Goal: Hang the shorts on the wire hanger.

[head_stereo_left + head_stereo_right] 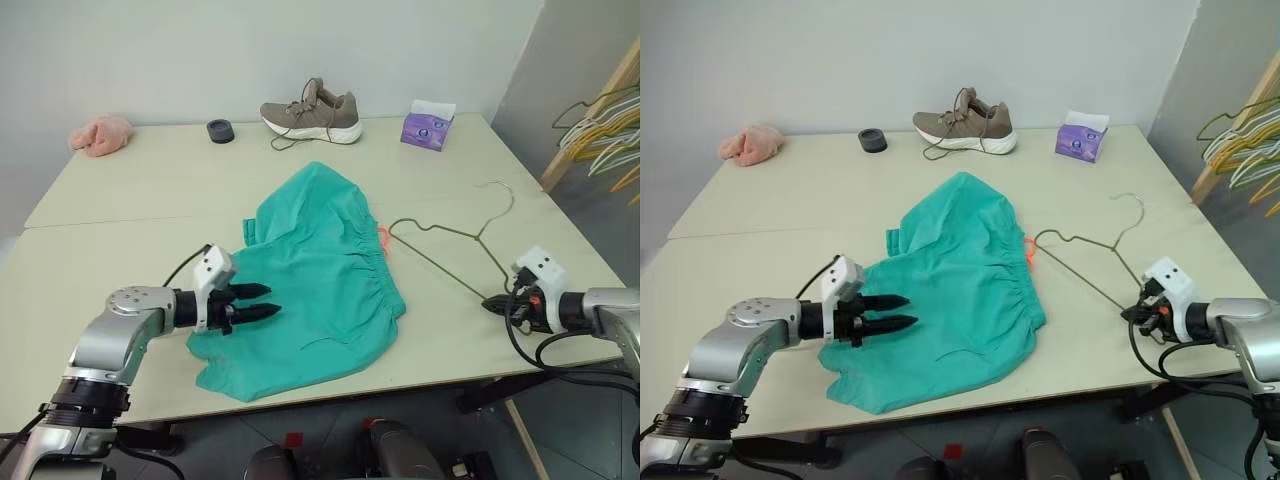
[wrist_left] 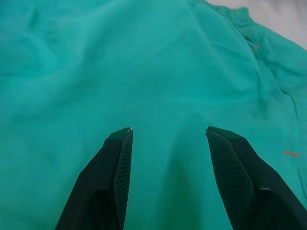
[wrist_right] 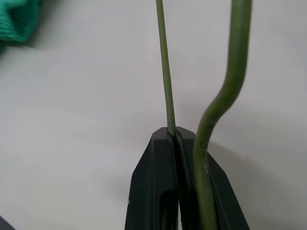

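1. I see the shorts (image 1: pixel 315 285) lying flat on the table (image 1: pixel 130 200), near its front edge, with the gathered waistband and the orange drawstring (image 1: pixel 383 238) on the side toward the wire hanger (image 1: pixel 455 250). The hanger is held up off the table just beside the shorts, to their right, with its hook pointing to the far side.

2. My left gripper (image 1: pixel 258 303) is over the left part of the shorts, and its fingers (image 2: pixel 116 172) stand apart with only cloth under them. It holds nothing yet. If I close it here, I think it can take only the top layer, and then the shorts open like a bag when I lift them.

3. My right gripper (image 1: pixel 492 303) is closed tight on the thin wire at the near corner of the hanger. The right wrist view shows the straight wire going between the fingers, and a second bent wire passing beside them. I judge this grip weak: the wire is thin and smooth, so the hanger can turn in the fingers or slip out when I raise it.

4. The hanger is held at one corner only, so the long free side can swing down and catch the waistband or push the cloth away.

5. The shorts lie close to the front edge. If I drag them with the left gripper, they can slide off the table.

6. The cloth is soft and can bunch on the wire, so the shorts may hang on one side and fall off.
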Available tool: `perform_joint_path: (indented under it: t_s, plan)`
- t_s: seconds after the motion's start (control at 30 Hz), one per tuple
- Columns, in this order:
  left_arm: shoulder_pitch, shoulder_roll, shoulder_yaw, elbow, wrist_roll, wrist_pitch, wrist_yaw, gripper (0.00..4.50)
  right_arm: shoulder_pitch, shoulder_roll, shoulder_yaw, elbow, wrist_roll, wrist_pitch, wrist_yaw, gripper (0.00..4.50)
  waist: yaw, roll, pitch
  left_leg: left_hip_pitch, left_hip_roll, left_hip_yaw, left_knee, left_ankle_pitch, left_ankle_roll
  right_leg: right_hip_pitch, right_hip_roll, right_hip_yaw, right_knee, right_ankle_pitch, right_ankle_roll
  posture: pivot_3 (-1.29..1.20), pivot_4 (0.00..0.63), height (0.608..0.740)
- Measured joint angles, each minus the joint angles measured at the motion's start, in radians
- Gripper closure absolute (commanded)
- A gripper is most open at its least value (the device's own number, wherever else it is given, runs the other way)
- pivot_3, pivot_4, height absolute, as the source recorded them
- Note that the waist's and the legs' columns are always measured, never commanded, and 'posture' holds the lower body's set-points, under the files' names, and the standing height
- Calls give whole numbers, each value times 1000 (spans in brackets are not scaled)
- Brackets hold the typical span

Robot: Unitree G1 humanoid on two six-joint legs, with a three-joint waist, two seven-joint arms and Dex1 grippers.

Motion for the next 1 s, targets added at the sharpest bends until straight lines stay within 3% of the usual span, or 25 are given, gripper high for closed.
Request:
perform_joint_path:
  t_s: [0.7, 1.0]
  plan:
    - [35, 8, 56, -28, 5, -17, 53, 1930, -88, -13, 139, -258, 139, 78, 30, 4500, -13, 0, 0, 2, 0, -2, -1, 0, 0, 1, 0, 1, -1, 0, 0, -182, 98, 740]
    - [12, 14, 59, -20, 10, -17, 83, 1930, -88, 17, 301, -322, 104, 36, -1, 4500, -13, 0, 0, 0, 0, -2, -1, 0, 0, 0, 0, 1, -1, 0, 0, -171, 98, 740]
